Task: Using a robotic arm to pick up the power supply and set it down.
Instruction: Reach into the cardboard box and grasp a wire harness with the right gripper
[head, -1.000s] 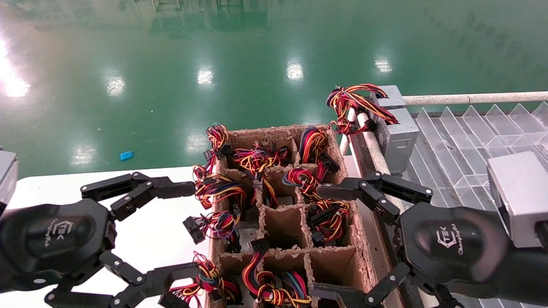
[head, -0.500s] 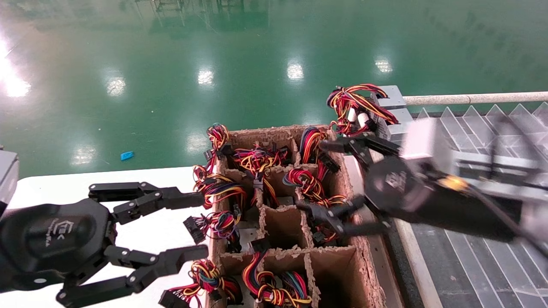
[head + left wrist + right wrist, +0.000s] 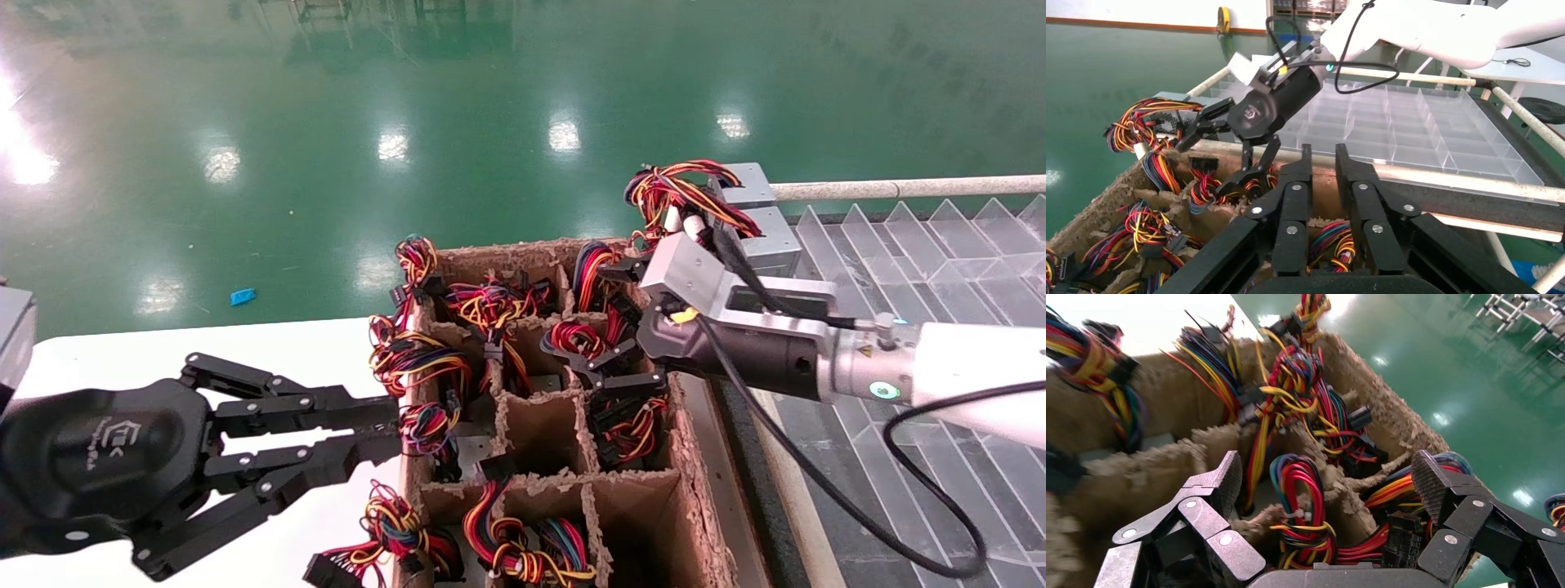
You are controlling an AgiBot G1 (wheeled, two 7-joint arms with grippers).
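Since a second earlier, right gripper (image 3: 609, 367) swung over carton (image 3: 695, 490), fingers apart above power supply (image 3: 564, 382) sunk in a middle cell. Left gripper (image 3: 372, 437) idled nearby, fingers nearly together. Best straddle the wire bundle (image 3: 1306, 502), not snag it.

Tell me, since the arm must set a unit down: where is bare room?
Bare: the clear divided tray right of the cardboard box, and the box's middle cell. Crowded: the far cells, full of wires, where the open right gripper hangs.
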